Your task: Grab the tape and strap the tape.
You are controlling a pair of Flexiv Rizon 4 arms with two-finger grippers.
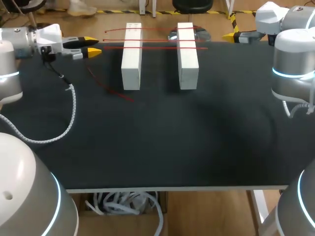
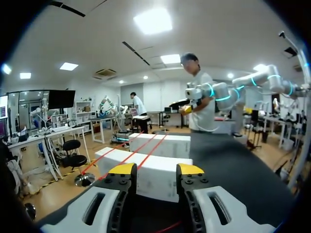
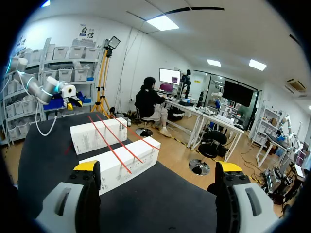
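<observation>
From above, the left block (image 1: 131,56) lies lengthwise on the black table (image 1: 157,147), and the right block (image 1: 188,56) lies parallel to it, a gap between them. Three lines of red tape (image 1: 157,47) run across the far half of the left block and on over the right block. A loose red strip (image 1: 110,88) lies on the table just left of the left block's near end. My left gripper (image 1: 92,45) hangs left of the left block, level with its far end and apart from it, fingers parted and holding nothing. My right gripper (image 1: 230,36) is well to the right of the left block, past the right block, by the table's far edge.

From my left wrist, my left gripper (image 2: 155,169) stands released and points at the left block (image 2: 109,156), which is just ahead of it. The tape (image 2: 146,154) crosses that block's top and runs on to the right block (image 2: 163,144) behind it.

From my right wrist, my right gripper (image 3: 158,167) is spread wide and empty. The left block (image 3: 97,136) lies beyond the right block (image 3: 121,167), with the tape (image 3: 116,153) bridging both.
</observation>
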